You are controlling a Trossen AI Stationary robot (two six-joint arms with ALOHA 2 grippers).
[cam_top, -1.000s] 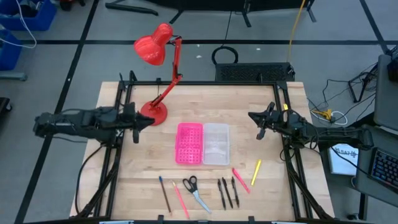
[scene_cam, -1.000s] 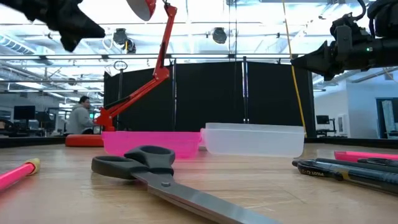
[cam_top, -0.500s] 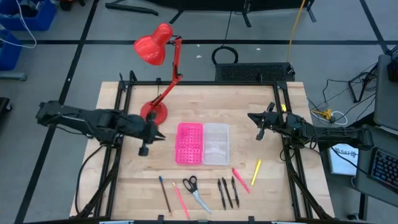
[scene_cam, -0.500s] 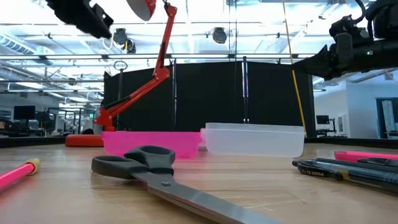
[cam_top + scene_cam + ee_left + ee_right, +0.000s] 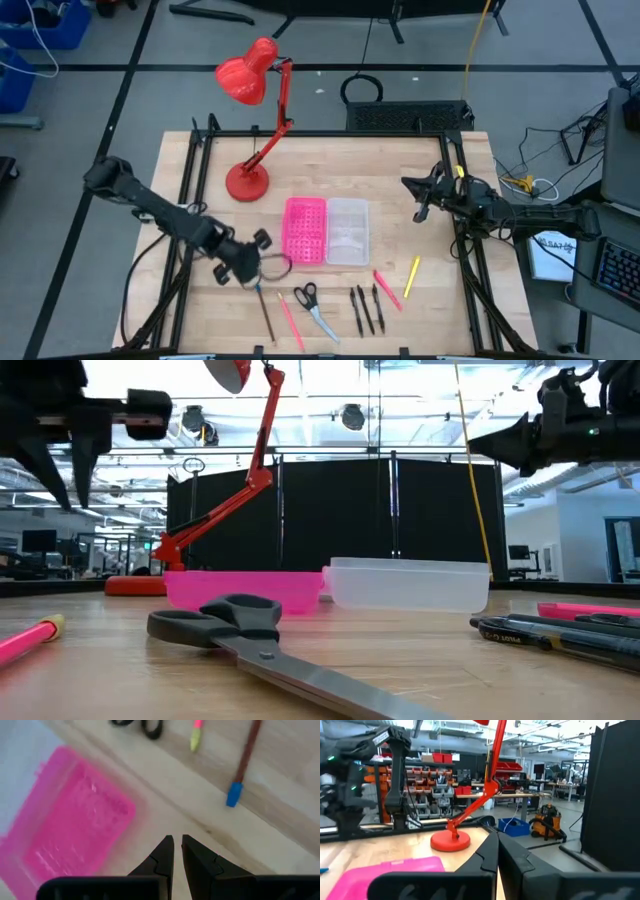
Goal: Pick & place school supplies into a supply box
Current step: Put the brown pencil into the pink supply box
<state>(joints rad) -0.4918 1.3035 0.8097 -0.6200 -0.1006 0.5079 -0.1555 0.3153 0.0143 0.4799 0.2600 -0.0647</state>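
Supplies lie in a row along the tabletop's [image 5: 420, 170] near edge: brown pencil [image 5: 264, 312], pink pen [image 5: 290, 320], scissors [image 5: 312, 304], long axes running near-to-far. Left tool [image 5: 243, 262], fingers nearly together and empty, hovers just beyond the pencil's far tip. Supply box [image 5: 326, 230] lies farther in, beside it; red lamp [image 5: 250, 120] behind. Right tool [image 5: 418, 196], closed, waits well apart.

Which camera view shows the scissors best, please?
The low view: the scissors fill the foreground, black handles and blade clear. The high view shows them small but whole; the left wrist view catches only the handles; the right wrist view misses them.
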